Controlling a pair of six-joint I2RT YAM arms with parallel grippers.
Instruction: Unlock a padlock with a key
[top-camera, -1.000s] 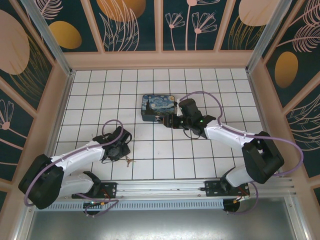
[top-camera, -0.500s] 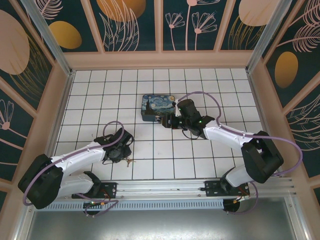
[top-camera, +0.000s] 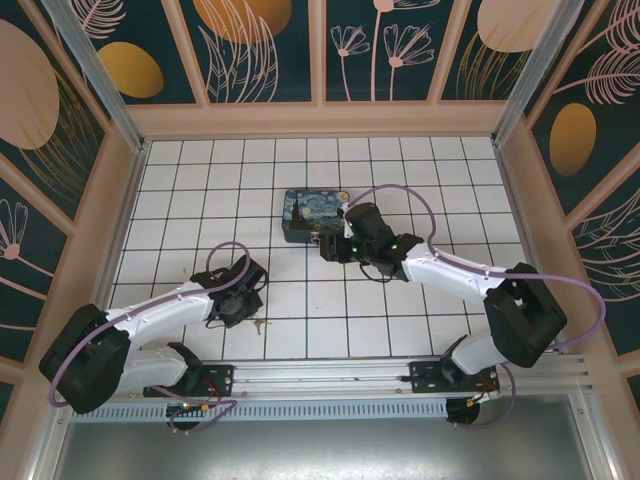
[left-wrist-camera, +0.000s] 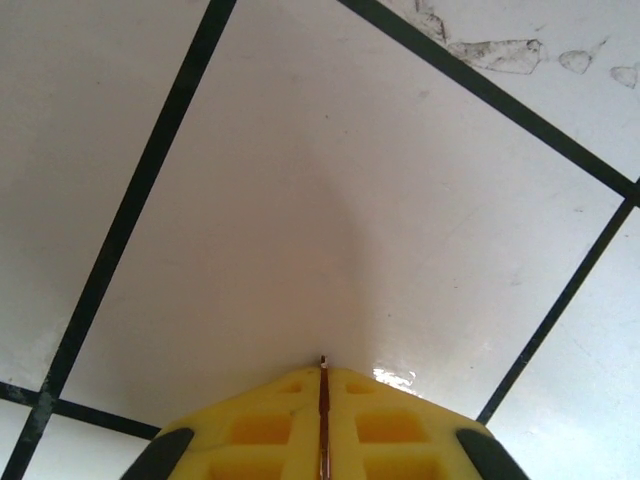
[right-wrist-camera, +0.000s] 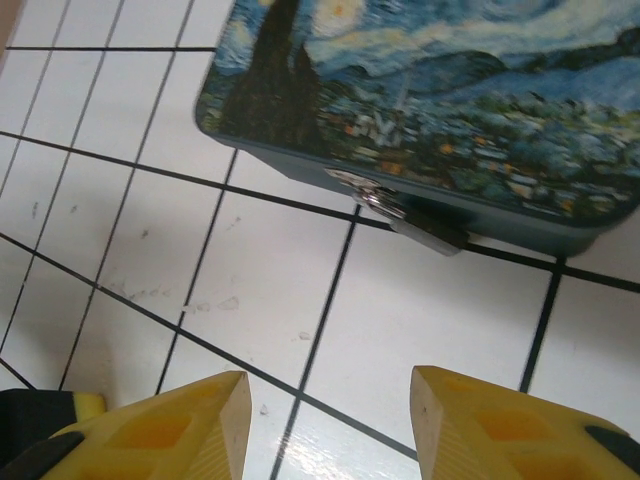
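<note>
My left end effector is pressed shut on the key. I see the key only edge-on, as a thin brown line between the yellow pads. Its tip points to the top of the frame and the rest is hidden. My right end effector stands wide and holds nothing. The padlock is at the lower wall of the painted box, right of centre. It is a little blurred and its shackle is hard to make out. Its long axis runs from upper left to lower right over the bench.

one painted box, one small padlock, seemingly one thin key, and two pairs of jaws.
</note>
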